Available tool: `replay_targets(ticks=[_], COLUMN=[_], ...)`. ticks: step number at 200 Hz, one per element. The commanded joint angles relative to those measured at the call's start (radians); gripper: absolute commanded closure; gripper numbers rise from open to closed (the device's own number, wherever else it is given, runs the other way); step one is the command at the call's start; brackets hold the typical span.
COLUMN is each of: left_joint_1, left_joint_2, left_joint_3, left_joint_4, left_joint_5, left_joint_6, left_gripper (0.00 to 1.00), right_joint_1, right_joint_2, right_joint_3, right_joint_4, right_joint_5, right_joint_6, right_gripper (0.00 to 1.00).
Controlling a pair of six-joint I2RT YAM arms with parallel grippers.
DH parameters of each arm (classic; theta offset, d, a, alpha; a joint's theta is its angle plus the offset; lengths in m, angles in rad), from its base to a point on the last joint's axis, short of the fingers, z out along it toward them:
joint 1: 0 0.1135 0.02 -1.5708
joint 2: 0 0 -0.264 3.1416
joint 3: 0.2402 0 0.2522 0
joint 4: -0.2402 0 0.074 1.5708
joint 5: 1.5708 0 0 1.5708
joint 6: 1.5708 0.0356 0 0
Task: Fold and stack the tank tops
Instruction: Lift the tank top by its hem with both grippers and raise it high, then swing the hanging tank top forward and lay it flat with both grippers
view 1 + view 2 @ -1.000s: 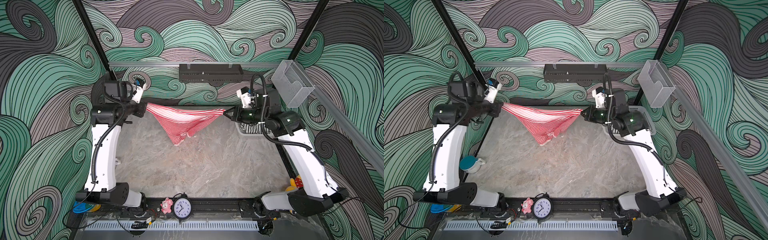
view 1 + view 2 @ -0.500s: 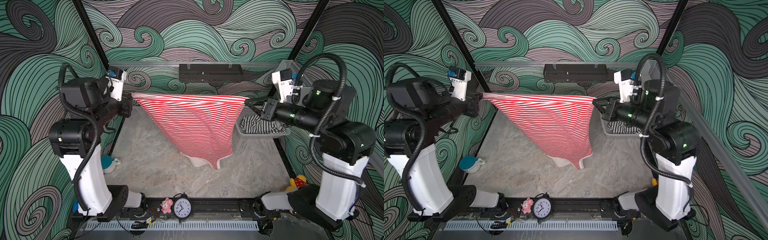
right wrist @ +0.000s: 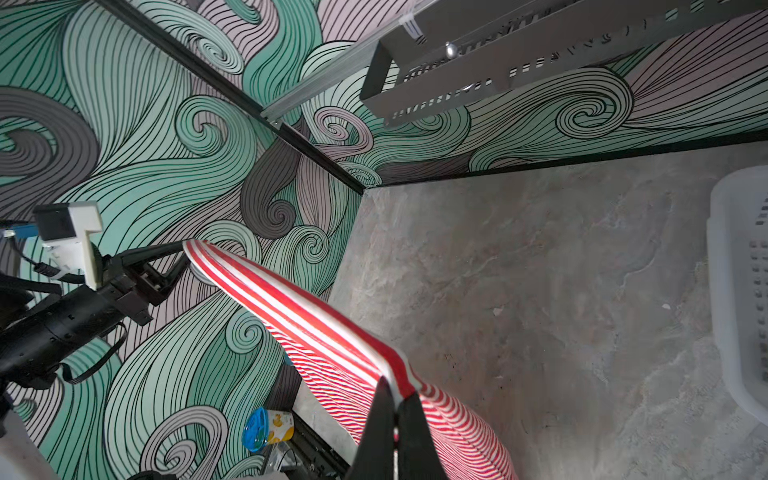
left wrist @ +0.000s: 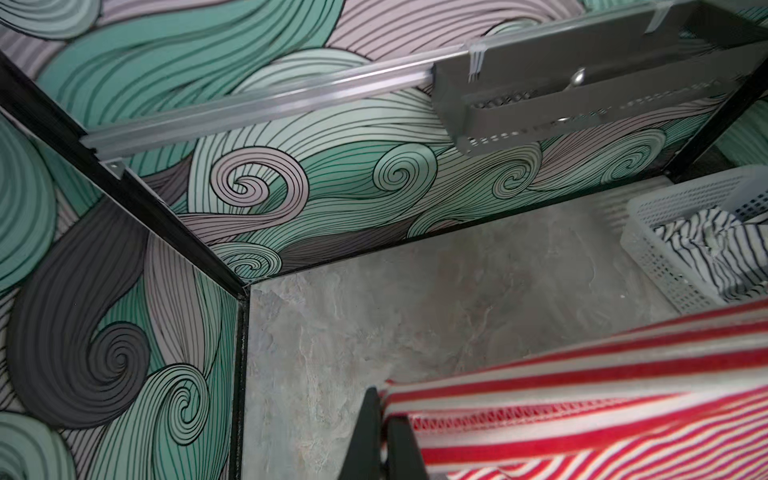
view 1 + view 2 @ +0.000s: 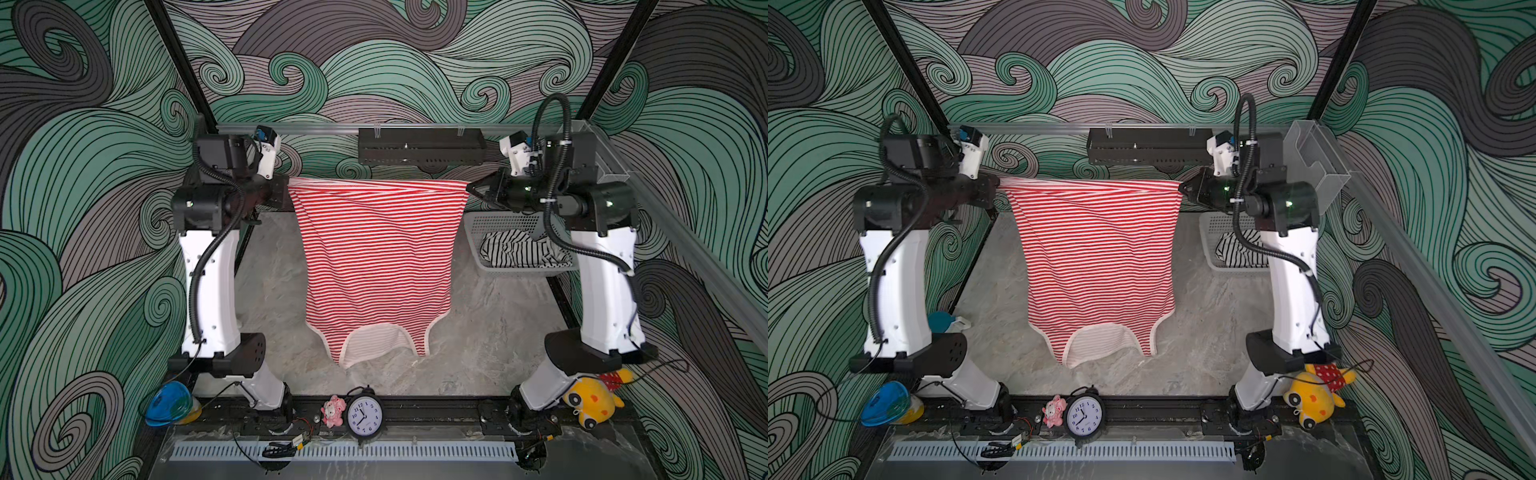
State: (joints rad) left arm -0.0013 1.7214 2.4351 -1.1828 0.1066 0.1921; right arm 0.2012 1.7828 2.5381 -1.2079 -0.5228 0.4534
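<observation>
Red-and-white cloth is pinched in both pairs of jaws, which are closed on it. The left gripper (image 5: 287, 192) clamps one hem corner and the right gripper (image 5: 470, 192) the other. They are held well apart at the far side, so the hem runs taut and the red top (image 5: 376, 257) hangs flat, straps toward the near edge. This probably readies it for laying smooth on the table (image 5: 478, 332). The black top (image 5: 515, 249) lies crumpled in the basket (image 5: 519, 272), far right, not yet folded.

The red-and-white striped tank top (image 5: 376, 257), trimmed in white, is suspended upside down by its stretched hem, straps lowest, beside the white basket (image 5: 496, 222). The black-and-white striped tank top (image 5: 515, 249) is crumpled inside that basket.
</observation>
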Motion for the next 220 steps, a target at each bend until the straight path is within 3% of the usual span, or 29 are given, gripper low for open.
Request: replay_targets(ticks=[1, 25, 41, 68, 102, 120, 136, 151, 174, 195, 220], left_joint_1=[0.006, 0.007, 0.007, 0.009, 0.013, 0.033, 0.044, 0.048, 0.049, 0.049, 0.047], left_joint_2=[0.09, 0.208, 0.209, 0.027, -0.124, -0.166, -0.202, -0.224, -0.255, -0.294, -0.351], left_joint_3=[0.132, 0.326, 0.405, 0.125, -0.276, -0.514, -0.733, -0.916, -1.12, -1.273, -1.47], left_joint_4=[0.096, 0.111, 0.105, 0.254, 0.396, 0.474, 0.567, 0.629, 0.618, 0.549, 0.554], left_joint_5=[-0.091, -0.162, -0.179, -0.187, -0.188, -0.195, -0.182, -0.156, -0.094, -0.03, 0.033], left_joint_6=[-0.013, -0.006, -0.022, -0.033, -0.01, -0.013, -0.006, 0.0, 0.019, 0.059, 0.208], left_gripper=[1.0, 1.0, 1.0, 1.0, 1.0, 1.0, 1.0, 1.0, 1.0, 1.0, 1.0], right_joint_1=[-0.059, -0.13, -0.179, -0.234, -0.227, -0.22, -0.212, -0.206, -0.197, -0.157, -0.114], right_joint_2=[0.126, 0.275, 0.255, 0.15, 0.142, 0.089, -0.01, -0.086, -0.227, -0.357, -0.442], right_joint_3=[0.152, 0.358, 0.325, 0.139, 0.034, -0.19, -0.525, -0.772, -1.159, -1.446, -1.683], right_joint_4=[0.035, 0.127, 0.283, 0.488, 0.46, 0.511, 0.722, 0.815, 0.976, 1.007, 1.003], right_joint_5=[-0.089, -0.226, -0.304, -0.362, -0.367, -0.358, -0.374, -0.374, -0.384, -0.358, -0.337], right_joint_6=[0.018, 0.136, 0.254, 0.36, 0.327, 0.29, 0.334, 0.322, 0.335, 0.298, 0.263], right_gripper=[1.0, 1.0, 1.0, 1.0, 1.0, 1.0, 1.0, 1.0, 1.0, 1.0, 1.0])
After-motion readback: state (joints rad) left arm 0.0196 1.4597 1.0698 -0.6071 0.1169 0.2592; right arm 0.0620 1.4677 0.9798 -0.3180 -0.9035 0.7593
